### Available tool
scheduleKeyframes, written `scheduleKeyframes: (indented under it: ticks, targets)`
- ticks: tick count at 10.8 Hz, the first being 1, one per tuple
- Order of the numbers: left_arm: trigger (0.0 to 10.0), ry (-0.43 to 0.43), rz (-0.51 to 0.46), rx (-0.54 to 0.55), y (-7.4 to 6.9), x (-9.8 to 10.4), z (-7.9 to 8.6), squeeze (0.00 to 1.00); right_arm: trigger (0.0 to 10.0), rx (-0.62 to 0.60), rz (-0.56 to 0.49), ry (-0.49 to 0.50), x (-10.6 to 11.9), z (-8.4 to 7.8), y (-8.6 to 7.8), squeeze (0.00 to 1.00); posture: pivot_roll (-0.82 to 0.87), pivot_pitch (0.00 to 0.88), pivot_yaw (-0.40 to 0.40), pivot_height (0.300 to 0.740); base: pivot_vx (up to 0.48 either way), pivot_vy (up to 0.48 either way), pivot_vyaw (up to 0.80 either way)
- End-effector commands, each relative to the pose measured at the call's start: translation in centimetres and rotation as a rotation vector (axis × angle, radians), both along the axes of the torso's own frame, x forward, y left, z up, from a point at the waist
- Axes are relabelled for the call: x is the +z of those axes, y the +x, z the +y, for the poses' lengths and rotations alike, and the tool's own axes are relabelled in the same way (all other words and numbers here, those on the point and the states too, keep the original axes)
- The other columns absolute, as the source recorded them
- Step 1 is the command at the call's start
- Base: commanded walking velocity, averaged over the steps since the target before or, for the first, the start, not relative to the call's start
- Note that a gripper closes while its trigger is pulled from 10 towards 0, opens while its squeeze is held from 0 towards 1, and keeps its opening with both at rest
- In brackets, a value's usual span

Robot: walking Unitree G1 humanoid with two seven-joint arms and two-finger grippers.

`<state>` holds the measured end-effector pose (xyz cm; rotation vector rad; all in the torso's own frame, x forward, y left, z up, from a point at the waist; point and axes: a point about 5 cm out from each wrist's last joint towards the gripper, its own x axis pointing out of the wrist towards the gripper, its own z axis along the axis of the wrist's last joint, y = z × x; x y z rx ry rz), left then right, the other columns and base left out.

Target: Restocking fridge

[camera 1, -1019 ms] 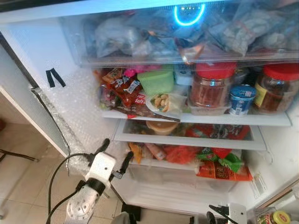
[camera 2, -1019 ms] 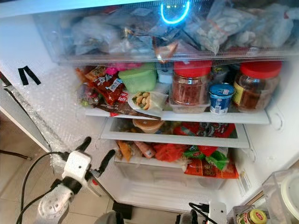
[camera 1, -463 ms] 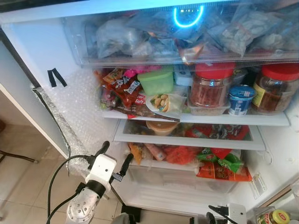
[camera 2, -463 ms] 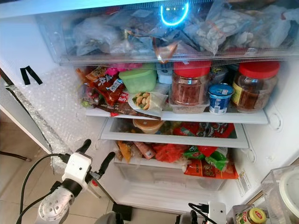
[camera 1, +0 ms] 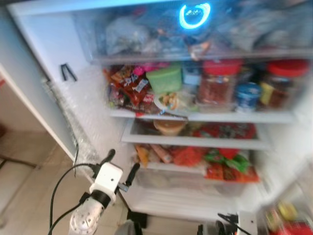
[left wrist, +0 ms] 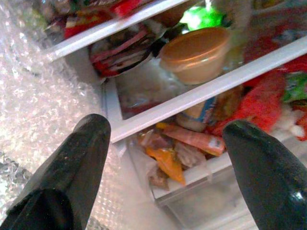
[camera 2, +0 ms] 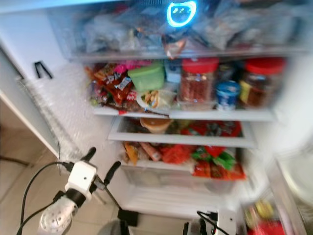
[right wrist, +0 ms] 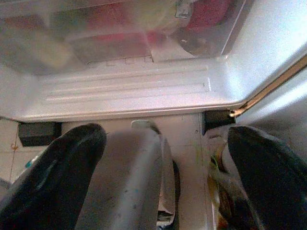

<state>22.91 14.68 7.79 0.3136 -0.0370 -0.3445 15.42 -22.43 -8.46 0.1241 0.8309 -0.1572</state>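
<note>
Left hand open and empty by the fridge, near the tub shelf; right hand open too, low. Best to steady up, then grab stock.

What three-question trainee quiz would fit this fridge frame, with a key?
1. True or false: the left gripper has its fingers spread with nothing between them.
2. What colour are the lids of the two big jars on the shelf beside the green tub?
3. The tan lidded tub sits: A) on the fridge floor; B) on a lower shelf below the green tub; C) in the top drawer.

Key: 1 true. 2 red. 3 B.
</note>
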Motion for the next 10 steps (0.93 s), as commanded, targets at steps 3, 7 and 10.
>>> scheduleKeyframes:
  ticks: [3, 7, 10]
  targets:
    - [10.0, -0.02, 0.026, 0.067, 0.3, 0.0, 1.2, 0.0, 10.0, -0.022, 0.063, 0.031, -0.9, 0.7, -1.7, 0.0, -0.17, 0.0, 0.131, 0.65, -0.114, 0.0, 0.0]
    - [10.0, -0.061, 0.148, 0.196, 0.3, -2.3, 3.9, 0.0, 10.0, -0.024, 0.061, 0.035, -0.9, 0.8, -1.7, 0.0, -0.17, 0.0, 0.13, 0.65, 0.0, 0.0, 0.0]
    - [10.0, -0.116, 0.282, 0.345, -0.8, -5.9, 6.2, 0.0, 10.0, -0.023, 0.062, 0.038, -0.9, 0.8, -1.6, 0.0, -0.16, 0.0, 0.126, 0.65, 0.0, 0.141, 0.0]
